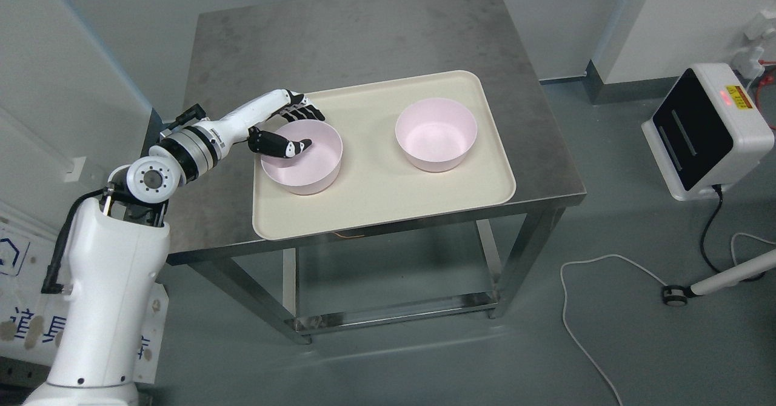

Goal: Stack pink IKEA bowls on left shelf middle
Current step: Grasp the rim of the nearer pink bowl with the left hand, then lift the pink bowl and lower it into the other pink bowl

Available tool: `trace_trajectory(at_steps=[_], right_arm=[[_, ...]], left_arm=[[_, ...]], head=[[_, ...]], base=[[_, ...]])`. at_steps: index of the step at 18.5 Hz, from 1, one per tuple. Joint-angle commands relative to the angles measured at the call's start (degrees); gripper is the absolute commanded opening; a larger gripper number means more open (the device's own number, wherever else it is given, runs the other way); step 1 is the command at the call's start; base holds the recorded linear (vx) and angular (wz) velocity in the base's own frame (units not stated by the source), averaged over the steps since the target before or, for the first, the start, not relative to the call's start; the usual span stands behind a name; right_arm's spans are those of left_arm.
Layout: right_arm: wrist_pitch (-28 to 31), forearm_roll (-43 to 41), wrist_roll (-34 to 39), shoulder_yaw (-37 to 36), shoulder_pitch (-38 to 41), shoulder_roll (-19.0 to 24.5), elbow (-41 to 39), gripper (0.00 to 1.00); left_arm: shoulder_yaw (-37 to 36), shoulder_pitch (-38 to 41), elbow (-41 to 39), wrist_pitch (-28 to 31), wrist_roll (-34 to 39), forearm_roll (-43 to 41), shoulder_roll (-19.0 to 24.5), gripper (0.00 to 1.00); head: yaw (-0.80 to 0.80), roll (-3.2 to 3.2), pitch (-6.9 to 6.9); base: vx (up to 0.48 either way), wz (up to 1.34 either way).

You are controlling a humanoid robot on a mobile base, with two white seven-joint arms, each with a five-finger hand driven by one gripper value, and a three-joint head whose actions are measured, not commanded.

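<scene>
Two pink bowls stand upright on a cream tray (388, 203) on the steel table. The left bowl (309, 166) is near the tray's left edge and the right bowl (438, 136) is toward its back right. They are apart, not stacked. My left hand (301, 129) reaches in from the left and straddles the left bowl's back-left rim. Its thumb (292, 146) lies inside the bowl and its fingers (305, 113) curl down outside the rim, not yet pinching it. The bowl still rests on the tray. No shelf shows in view.
The steel table (339, 36) has bare surface behind and left of the tray. A white and black device (703, 130) stands on the floor at the right, with cables (582, 309) trailing across the floor. A white wall panel (54, 91) is at the left.
</scene>
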Motion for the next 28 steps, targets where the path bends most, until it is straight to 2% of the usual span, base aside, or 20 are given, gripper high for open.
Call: trace_trajectory(at_steps=[1,5,9,13,17,19,22,25,28], right_arm=[[-0.01,0.44,0.05,-0.62,0.00,-1.00,-0.08,1.00],[-0.01,0.44,0.05,-0.62,0.00,-1.00,0.01,1.00],[-0.01,0.44,-0.04,-0.62,0.00,-1.00,0.01,1.00],[-0.01,0.44,0.05,-0.62,0.00,-1.00,0.01,1.00],[-0.01,0.44,0.05,-0.62,0.00,-1.00,0.01,1.00],[-0.01,0.44,0.05,-0.62,0.00,-1.00,0.01,1.00],[-0.01,0.44,0.05,-0.62,0.00,-1.00,0.01,1.00],[-0.01,0.44,0.05,-0.62,0.00,-1.00,0.01,1.00],[-0.01,0.44,0.05,-0.62,0.00,-1.00,0.01,1.00]], left_arm=[[-1.32,0.04,0.60,-2.90,-0.07,-1.12,-0.15,0.20],[-0.70,-0.22,1.65,-10.47,-0.07,-1.74,-0.24,0.01],[-0.18,-0.48,1.83,-10.83,0.02,-1.74,-1.55,0.00],[3.25,-5.65,1.04,-10.04,-1.91,-1.21,-8.13,0.00],[2.03,-11.37,0.51,-10.04,-7.45,-1.65,-17.09,0.00],[-2.78,-12.26,0.69,-10.04,-7.54,-2.44,-20.24,0.00],[-10.09,-13.22,2.26,-10.04,-6.40,-5.24,-20.24,0.00],[-17.38,-15.85,6.38,-10.04,-0.80,-6.22,-20.24,0.01],[-20.04,-19.54,11.92,-10.04,3.43,-7.88,-20.24,0.01]], head=[[0.00,0.00,0.00],[0.00,0.00,0.00],[0.00,0.00,0.00],[0.00,0.00,0.00],[0.00,0.00,0.00],[0.00,0.00,0.00],[0.00,0.00,0.00],[0.00,0.00,0.00],[0.00,0.00,0.00]], base=[[0.000,0.00],[0.000,0.00],[0.000,0.00],[0.000,0.00],[0.000,0.00],[0.000,0.00],[0.000,0.00],[0.000,0.00],[0.000,0.00]])
